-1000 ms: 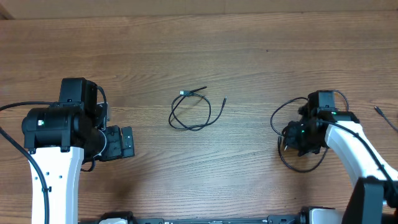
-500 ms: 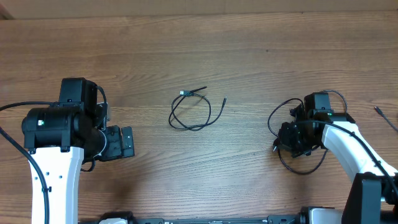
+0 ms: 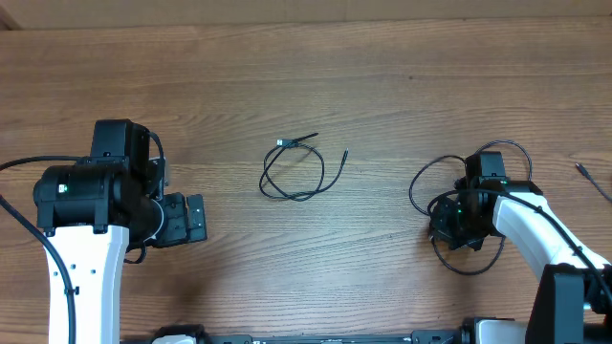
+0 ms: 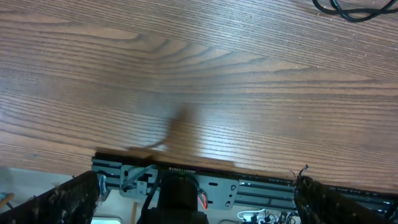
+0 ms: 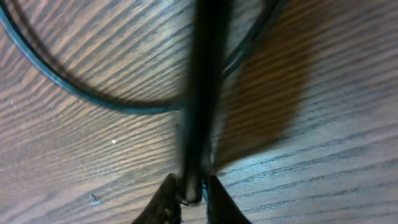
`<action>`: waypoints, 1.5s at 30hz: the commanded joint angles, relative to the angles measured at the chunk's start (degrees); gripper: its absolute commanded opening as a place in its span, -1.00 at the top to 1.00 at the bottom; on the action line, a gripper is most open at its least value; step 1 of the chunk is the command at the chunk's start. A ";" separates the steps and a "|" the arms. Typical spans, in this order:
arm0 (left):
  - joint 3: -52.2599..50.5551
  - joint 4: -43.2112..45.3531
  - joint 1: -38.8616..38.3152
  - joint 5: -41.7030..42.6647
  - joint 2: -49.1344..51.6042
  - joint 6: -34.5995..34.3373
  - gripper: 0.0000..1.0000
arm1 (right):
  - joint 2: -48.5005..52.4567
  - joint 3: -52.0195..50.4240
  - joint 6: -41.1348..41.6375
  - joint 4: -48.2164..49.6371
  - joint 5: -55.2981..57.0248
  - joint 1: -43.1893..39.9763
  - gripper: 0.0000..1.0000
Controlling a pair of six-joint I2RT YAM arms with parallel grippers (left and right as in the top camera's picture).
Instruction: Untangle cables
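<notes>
Thin black cord loop: loose on brown wooden table, near centre, plug ends at its 12 o'clock, well apart from both grippers. Second thin black cord: toward table's 3 o'clock, looped around right gripper. Right wrist view: fingertips nearly together, opening slightly at this cord. Stray black cord end: far 3 o'clock edge. Left gripper: toward 9 o'clock, jaws spread wide over bare wood.

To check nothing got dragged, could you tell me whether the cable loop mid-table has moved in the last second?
No. The cable loop keeps the same place and shape against the wood grain of the table, seen from overhead.
</notes>
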 commanded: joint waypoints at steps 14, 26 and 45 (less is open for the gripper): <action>0.70 0.07 0.57 0.42 1.64 1.29 -0.99 | -0.15 -4.44 5.38 5.60 2.75 0.26 0.58; 0.70 0.09 0.57 0.42 2.10 1.29 -0.99 | -0.59 0.02 1.64 1.57 -3.93 0.26 0.92; 0.70 0.09 0.57 0.42 2.19 1.29 -0.99 | -6.91 17.94 -6.71 12.07 -14.80 1.51 0.92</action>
